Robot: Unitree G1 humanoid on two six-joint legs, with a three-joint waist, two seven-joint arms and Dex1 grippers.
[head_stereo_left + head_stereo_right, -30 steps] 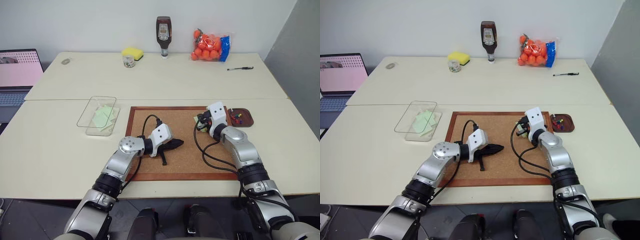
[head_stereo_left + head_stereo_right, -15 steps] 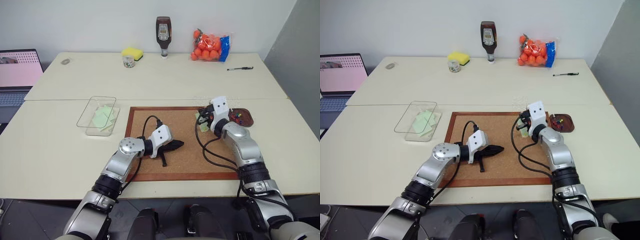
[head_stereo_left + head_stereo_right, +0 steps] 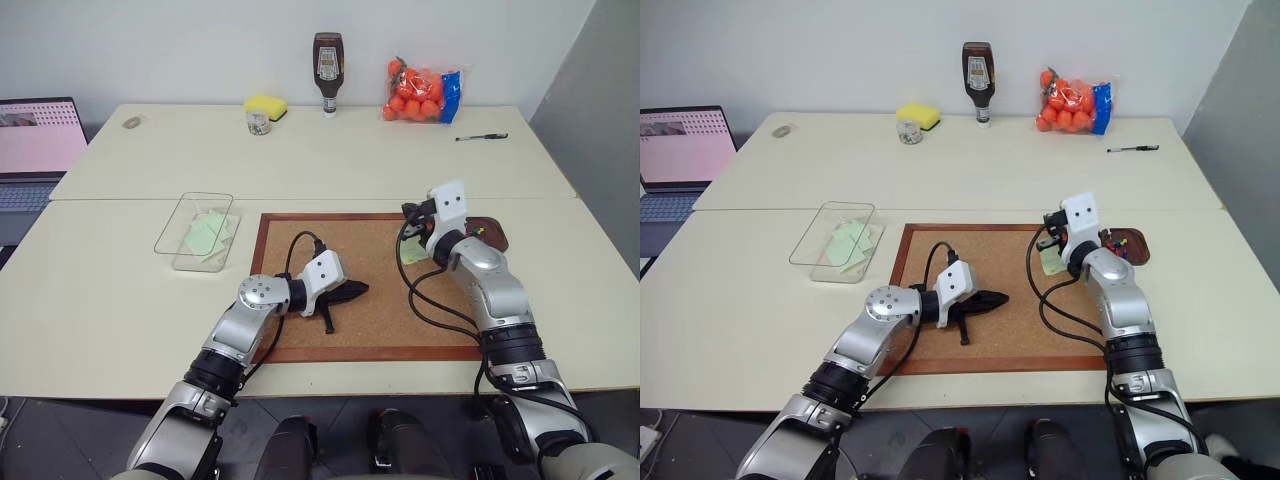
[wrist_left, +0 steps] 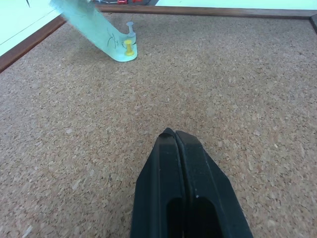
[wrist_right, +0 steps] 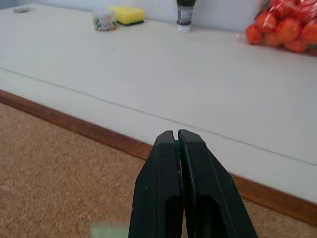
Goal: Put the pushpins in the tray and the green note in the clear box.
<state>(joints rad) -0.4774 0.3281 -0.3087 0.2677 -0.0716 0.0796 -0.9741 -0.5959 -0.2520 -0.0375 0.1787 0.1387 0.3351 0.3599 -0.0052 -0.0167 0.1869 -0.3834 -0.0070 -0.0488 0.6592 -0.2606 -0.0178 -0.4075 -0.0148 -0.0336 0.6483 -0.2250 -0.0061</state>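
Observation:
My right gripper (image 3: 409, 212) hangs shut above the cork board's (image 3: 330, 216) far right corner, with a sliver of green, apparently a pushpin (image 5: 177, 145), between its fingertips. Just below it the green note (image 3: 411, 251) lies on the cork, one end lifted, held by a yellow pin (image 4: 129, 47) and a pale pin (image 4: 130, 27). The brown tray (image 3: 1134, 247) with several pushpins (image 3: 1118, 243) sits right of the board, partly behind my right arm. The clear box (image 3: 178, 218) left of the board holds green notes (image 3: 207, 233). My left gripper (image 3: 362, 289) rests shut and empty on the cork.
A laptop (image 3: 35, 140) stands at the far left. Along the back of the table are a small glass jar (image 3: 257, 121), a yellow sponge (image 3: 265, 104), a sauce bottle (image 3: 327, 70), a bag of oranges (image 3: 420, 92) and a pen (image 3: 481, 136).
My right gripper has risen from the green note and drawn slightly back, staying shut. The left gripper has not moved.

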